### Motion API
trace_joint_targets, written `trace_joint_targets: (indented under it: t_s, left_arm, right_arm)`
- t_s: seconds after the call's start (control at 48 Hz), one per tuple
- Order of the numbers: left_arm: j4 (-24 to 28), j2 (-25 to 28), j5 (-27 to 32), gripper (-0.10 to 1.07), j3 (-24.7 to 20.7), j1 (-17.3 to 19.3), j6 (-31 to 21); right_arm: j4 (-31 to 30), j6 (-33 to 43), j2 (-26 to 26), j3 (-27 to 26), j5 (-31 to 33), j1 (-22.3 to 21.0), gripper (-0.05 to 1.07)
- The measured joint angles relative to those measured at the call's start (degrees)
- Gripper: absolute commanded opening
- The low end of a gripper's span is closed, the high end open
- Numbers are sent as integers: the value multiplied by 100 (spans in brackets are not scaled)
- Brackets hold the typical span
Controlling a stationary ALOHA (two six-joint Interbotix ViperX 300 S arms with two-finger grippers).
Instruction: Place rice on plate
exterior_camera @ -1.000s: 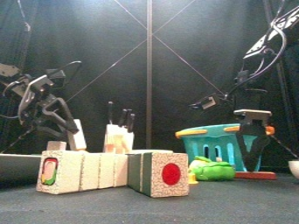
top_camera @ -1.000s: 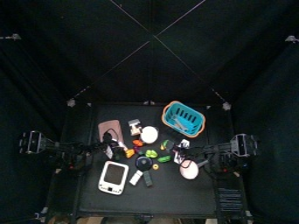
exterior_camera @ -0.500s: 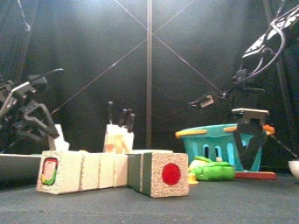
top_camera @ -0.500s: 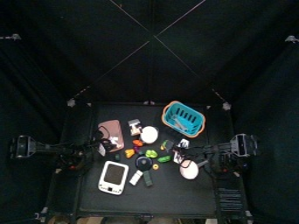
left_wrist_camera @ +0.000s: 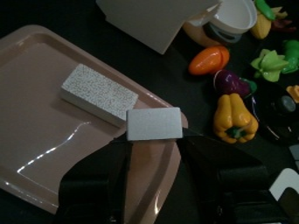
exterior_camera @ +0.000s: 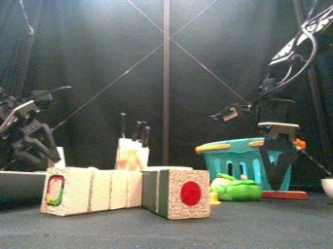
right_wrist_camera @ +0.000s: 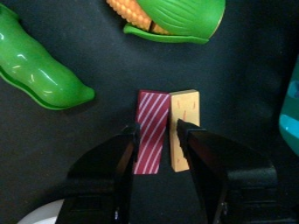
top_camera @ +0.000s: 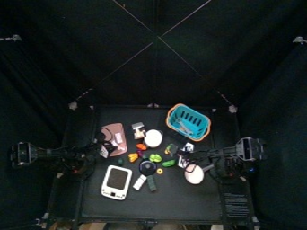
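Observation:
A pink plate (left_wrist_camera: 47, 61) lies at the table's left, also in the top view (top_camera: 117, 135). One white speckled rice block (left_wrist_camera: 100, 92) lies on it. My left gripper (left_wrist_camera: 155, 140) is shut on a second rice block (left_wrist_camera: 155, 123) and holds it over the plate's near edge. In the front view the left gripper (exterior_camera: 39, 156) hangs at the far left. My right gripper (right_wrist_camera: 162, 144) rests at the table's right, with its jaws apart just above a red-striped and a tan piece (right_wrist_camera: 163, 131) on the table.
A yellow pepper (left_wrist_camera: 232, 118), an orange fruit (left_wrist_camera: 209, 59) and an aubergine (left_wrist_camera: 230, 83) lie beside the plate. A teal basket (top_camera: 188, 118) stands at the back right. A green pod (right_wrist_camera: 41, 70) and corn (right_wrist_camera: 163, 17) lie near the right gripper. Speckled blocks (exterior_camera: 92, 190) stand at the front.
The left arm has drawn back to the left, taking the white block with it, and sits lower over the plate. The right arm has not moved.

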Motion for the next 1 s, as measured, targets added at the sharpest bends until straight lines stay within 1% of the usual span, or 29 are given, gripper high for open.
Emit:
trace_joint_targets:
  t_s: [0.125,0.271,0.375,0.542,0.625,1.0]
  left_arm:
    - [18,-9,88,59,-9,0,0]
    - [26,-9,105,73,0,0,0]
    - [35,-9,97,86,0,0,0]
    - [35,-53,97,100,0,18,-9]
    - [35,-105,97,102,-9,18,-9]
    - [35,-501,70,102,0,26,-9]
  right_arm:
    - [-9,0,0,0,0,0,77]
    - [-9,0,0,-9,-9,0,77]
    - [-9,0,0,0,-9,0,77]
    - [-9,0,0,-9,0,0,77]
    - [-9,9,0,-9,0,0,77]
    - [-9,9,0,-9,-9,0,77]
